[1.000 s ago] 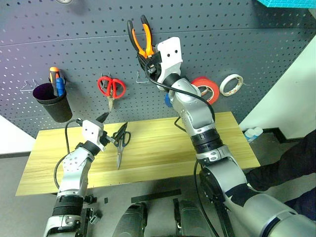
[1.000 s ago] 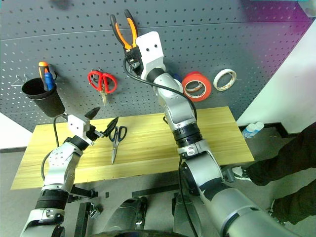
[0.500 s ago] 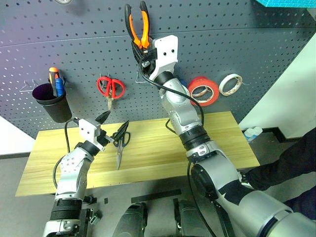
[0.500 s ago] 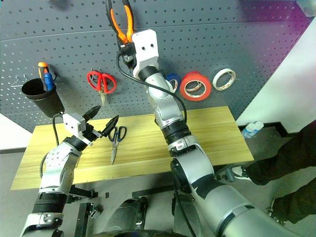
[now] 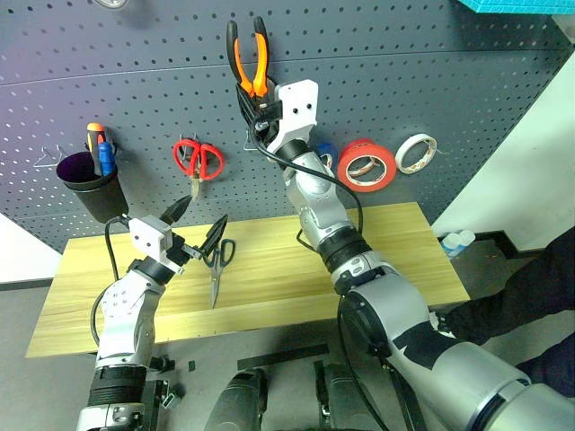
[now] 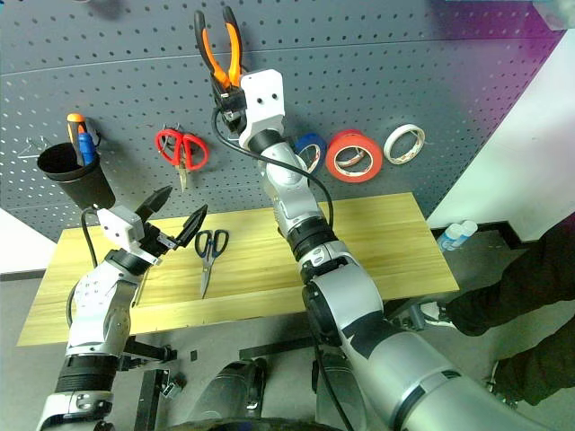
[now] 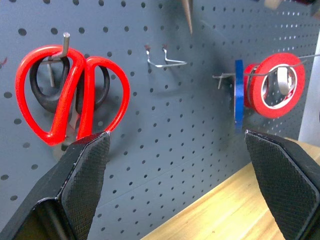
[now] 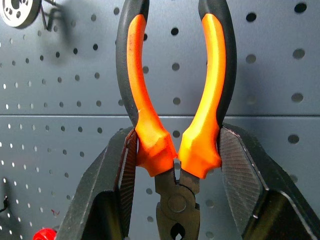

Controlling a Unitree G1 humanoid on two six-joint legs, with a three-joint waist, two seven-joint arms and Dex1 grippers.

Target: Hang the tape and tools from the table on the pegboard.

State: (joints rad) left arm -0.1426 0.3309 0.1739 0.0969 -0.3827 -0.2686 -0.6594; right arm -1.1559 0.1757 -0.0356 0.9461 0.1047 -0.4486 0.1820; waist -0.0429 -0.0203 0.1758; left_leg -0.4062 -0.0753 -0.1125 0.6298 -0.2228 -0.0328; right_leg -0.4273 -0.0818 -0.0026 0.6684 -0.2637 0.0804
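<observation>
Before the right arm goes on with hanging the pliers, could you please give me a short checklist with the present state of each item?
1. Grip: right end effector shut on the pliers at the base of the handles. Ok.
2. Pliers orientation: handles up, head down between the fingers, in front of the pegboard. Ok.
3. Free hook: bare wire hook between the red-handled scissors and the blue roll. Ok.
4. Pliers lined up with a hook: cannot tell.
5. Left end effector open, empty and apart from the right arm. Ok.
6. Dark-handled scissors still on the table. Not ok, remains to hang.
</observation>
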